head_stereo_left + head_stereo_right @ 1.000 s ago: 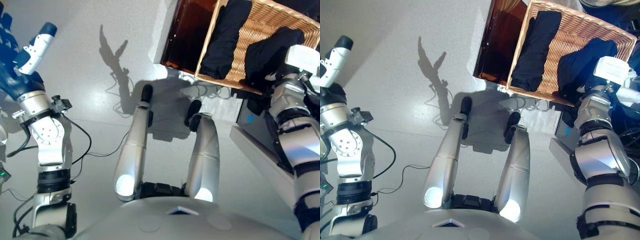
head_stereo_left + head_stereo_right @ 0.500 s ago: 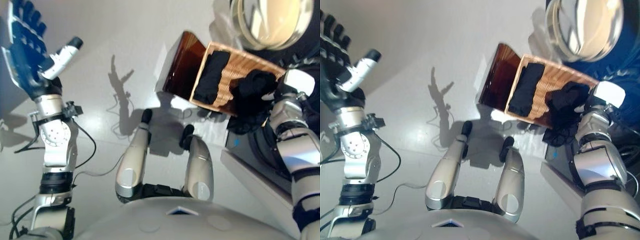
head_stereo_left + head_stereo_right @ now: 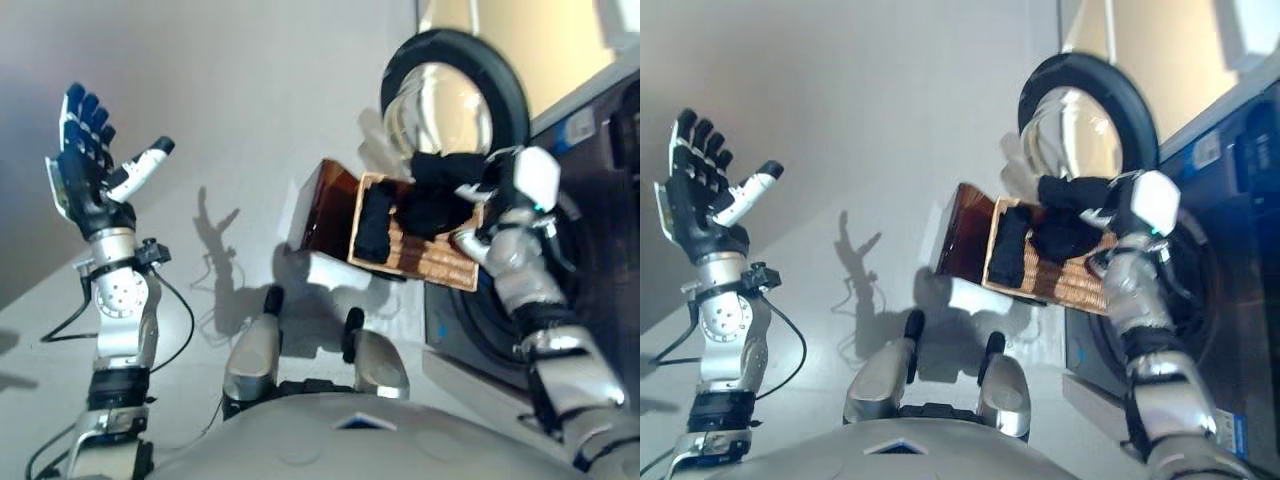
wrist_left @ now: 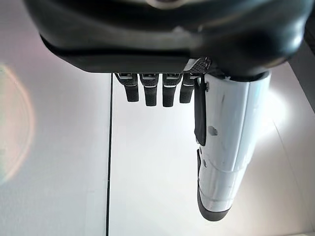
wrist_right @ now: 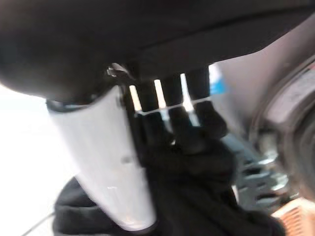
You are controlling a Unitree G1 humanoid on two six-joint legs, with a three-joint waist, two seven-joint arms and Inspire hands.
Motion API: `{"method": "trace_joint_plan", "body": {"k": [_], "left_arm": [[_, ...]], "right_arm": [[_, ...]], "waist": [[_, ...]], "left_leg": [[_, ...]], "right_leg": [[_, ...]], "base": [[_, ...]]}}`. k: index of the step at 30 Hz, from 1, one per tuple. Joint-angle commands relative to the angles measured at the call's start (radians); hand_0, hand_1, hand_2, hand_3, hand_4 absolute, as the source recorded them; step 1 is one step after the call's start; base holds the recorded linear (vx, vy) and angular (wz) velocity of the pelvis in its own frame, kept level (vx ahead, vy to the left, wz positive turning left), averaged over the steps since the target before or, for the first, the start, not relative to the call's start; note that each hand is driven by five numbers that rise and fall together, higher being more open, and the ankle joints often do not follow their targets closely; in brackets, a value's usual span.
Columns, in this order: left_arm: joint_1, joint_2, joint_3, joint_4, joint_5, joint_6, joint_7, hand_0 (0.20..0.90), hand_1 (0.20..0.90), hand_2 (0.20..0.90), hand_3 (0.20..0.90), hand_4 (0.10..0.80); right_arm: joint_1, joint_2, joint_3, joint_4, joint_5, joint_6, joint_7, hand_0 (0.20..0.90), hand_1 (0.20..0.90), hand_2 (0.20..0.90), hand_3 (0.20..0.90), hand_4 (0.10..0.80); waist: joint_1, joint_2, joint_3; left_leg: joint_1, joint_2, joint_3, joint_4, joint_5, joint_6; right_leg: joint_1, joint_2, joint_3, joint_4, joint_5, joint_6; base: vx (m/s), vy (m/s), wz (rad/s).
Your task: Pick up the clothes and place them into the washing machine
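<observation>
Fingers, right: the fingers (image 5: 189, 130) of my right hand (image 3: 520, 185) were curled into a black garment (image 5: 197, 191), with the white-covered thumb pressed against the same cloth; they were clamped on it.
Garment held: it hung as a dark bunch from my right hand, raised above the wicker basket (image 3: 425, 262) and in front of the round washing machine door (image 3: 455, 95).
Fingers, left: the fingers (image 4: 147, 91) of my left hand (image 3: 695, 205) were straight and spread apart, thumb standing out to the side, holding nothing.
Left hand, place: it was lifted high at my left side, palm open, well apart from the basket and the machine.
Clothes left behind: a second black garment (image 3: 1008, 245) lay folded lengthwise in the basket, along its left side.
Basket: it sat tilted on a brown stand (image 3: 322, 205), just beside the washing machine (image 3: 1230, 250).
Washing machine: its dark front stood at my right, with the door swung open toward the wall.
Floor: pale grey floor (image 3: 220, 300) lay under the stand.
</observation>
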Motion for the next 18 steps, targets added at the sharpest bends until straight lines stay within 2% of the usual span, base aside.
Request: {"method": "trace_joint_plan", "body": {"k": [1,2,5,7,8,10,15,16,18], "left_arm": [[0.001,0.030,-0.025,-0.013,0.084,-0.049,-0.038,0.900,0.900,0.900,0.900,0.800],[0.019,0.036,-0.047,0.025,0.106,-0.030,-0.069,0.900,0.900,0.900,0.900,0.800],[0.028,0.046,-0.080,0.065,0.131,-0.025,-0.096,0.900,0.900,0.900,0.900,0.800],[0.029,0.046,-0.115,0.148,0.156,-0.008,-0.130,0.900,0.900,0.900,0.900,0.800],[0.029,0.046,-0.117,0.151,0.156,-0.009,-0.130,0.900,0.900,0.900,0.900,0.800],[0.018,0.048,-0.145,0.204,0.181,-0.006,-0.153,0.900,0.900,0.900,0.900,0.800],[-0.016,0.075,-0.197,0.253,0.272,-0.021,-0.143,0.900,0.900,0.900,0.900,0.800],[-0.029,0.101,-0.214,0.256,0.322,-0.028,-0.141,0.900,0.900,0.900,0.900,0.800],[-0.042,0.114,-0.226,0.275,0.340,-0.035,-0.140,0.900,0.900,0.900,0.900,0.800]], "right_arm": [[-0.022,-0.101,-0.084,-0.105,-0.017,-0.024,-0.058,0.200,0.200,0.200,0.200,0.300],[0.011,-0.095,-0.122,-0.174,-0.009,-0.043,-0.055,0.200,0.200,0.200,0.200,0.300],[0.045,-0.093,-0.146,-0.188,-0.003,-0.057,-0.042,0.200,0.200,0.200,0.200,0.300],[0.044,-0.095,-0.159,-0.207,-0.002,-0.065,-0.031,0.200,0.200,0.200,0.200,0.300],[0.047,-0.095,-0.160,-0.209,-0.003,-0.064,-0.030,0.200,0.200,0.200,0.200,0.300],[0.050,-0.100,-0.183,-0.222,0.006,-0.078,-0.033,0.200,0.200,0.200,0.200,0.300],[0.030,-0.098,-0.189,-0.246,0.014,-0.101,-0.039,0.200,0.200,0.200,0.200,0.300],[0.022,-0.093,-0.191,-0.283,0.020,-0.119,-0.038,0.200,0.200,0.200,0.200,0.300],[0.014,-0.084,-0.190,-0.315,0.033,-0.132,-0.033,0.200,0.200,0.200,0.200,0.300]], "waist": [[-0.020,-0.007,-0.168],[-0.026,-0.010,-0.187],[-0.022,-0.010,-0.209],[-0.023,-0.012,-0.231],[-0.022,-0.012,-0.234],[-0.024,-0.011,-0.247],[-0.029,-0.006,-0.259],[-0.033,-0.007,-0.262],[-0.034,-0.012,-0.269]], "left_leg": [[0.014,-0.014,0.000,-0.045,-0.042,-0.013],[0.039,-0.011,0.008,-0.058,-0.042,-0.012],[0.064,-0.010,0.012,-0.072,-0.043,-0.009],[0.080,-0.010,0.023,-0.087,-0.030,-0.008],[0.089,-0.008,0.023,-0.092,-0.038,-0.008],[0.094,-0.013,0.030,-0.104,-0.024,-0.008],[0.109,-0.016,0.038,-0.115,-0.022,-0.005],[0.117,-0.015,0.043,-0.114,-0.022,-0.004],[0.129,-0.015,0.045,-0.115,-0.026,-0.002]], "right_leg": [[-0.028,0.043,0.009,-0.015,-0.018,-0.023],[-0.002,0.040,0.016,-0.032,-0.011,-0.019],[0.024,0.034,0.022,-0.056,-0.001,-0.014],[0.041,0.024,0.030,-0.084,0.026,-0.006],[0.048,0.025,0.031,-0.086,0.017,-0.006],[0.053,0.014,0.043,-0.109,0.045,0.002],[0.060,0.003,0.055,-0.126,0.060,0.011],[0.066,0.005,0.059,-0.118,0.055,0.011],[0.075,0.006,0.062,-0.114,0.051,0.012]], "base": [[0.131,0.043,-0.03],[0.050,0.020,-0.01],[0.054,0.042,-0.17],[0.009,0.050,-0.11],[-0.043,0.062,-0.10],[-0.039,0.051,-0.10],[-0.018,0.052,-0.06],[0.006,0.025,-0.04],[0.020,0.024,-0.04]]}}
